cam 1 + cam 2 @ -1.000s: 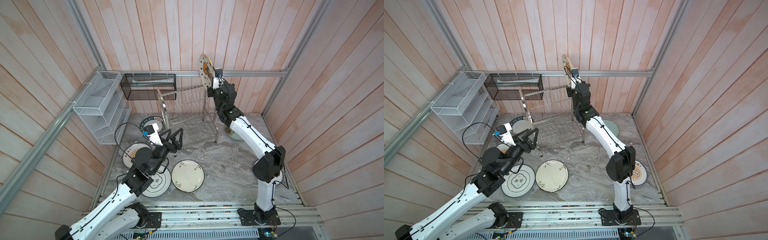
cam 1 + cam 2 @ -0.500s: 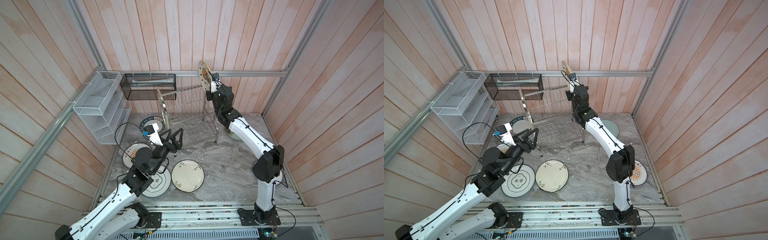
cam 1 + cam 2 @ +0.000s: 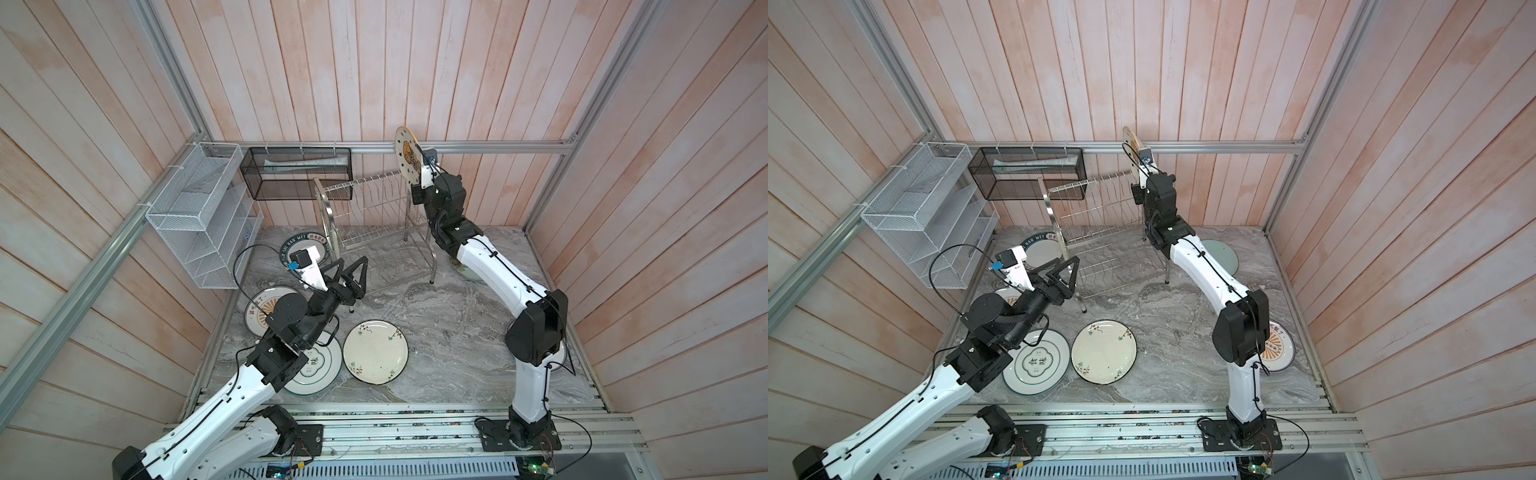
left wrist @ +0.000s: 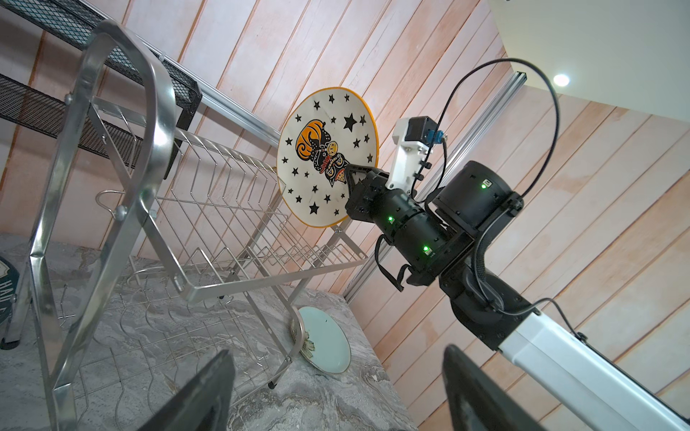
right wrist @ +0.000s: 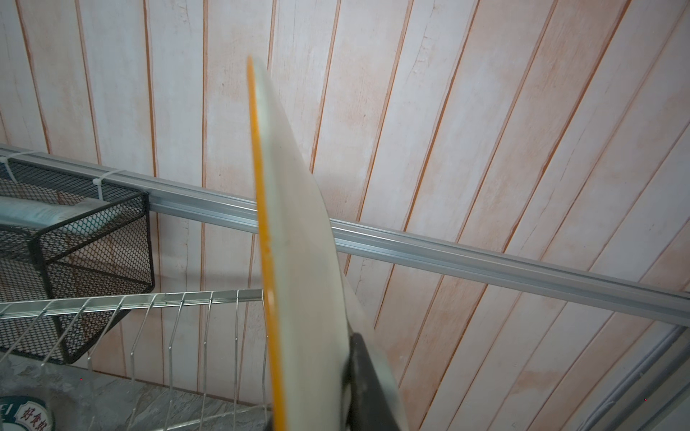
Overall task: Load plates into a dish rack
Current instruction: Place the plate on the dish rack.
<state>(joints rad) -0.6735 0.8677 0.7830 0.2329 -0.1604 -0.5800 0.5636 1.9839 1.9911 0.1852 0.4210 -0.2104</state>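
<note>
Near the front edge of the table (image 3: pixel 436 332), a flowered plate (image 3: pixel 376 351) and a lettered plate (image 3: pixel 1038 365) lie flat, side by side. Beyond them the left gripper (image 3: pixel 352 262) hovers just short of the dish rack (image 3: pixel 374 216), jaws spread wide, holding nothing. At the rack's right end the right gripper (image 4: pixel 351 177) is clamped on the rim of a star plate (image 4: pixel 325 156). That plate is held upright above the upper tier.

Robot lab test cell: plank-look wall panels (image 3: pixel 291 62) on aluminium extrusion frame (image 3: pixel 498 146), marble-look desk (image 3: pixel 449 332), two arms (image 3: pixel 494 266) bolted to slotted base rails (image 3: pixel 395 430).
</note>
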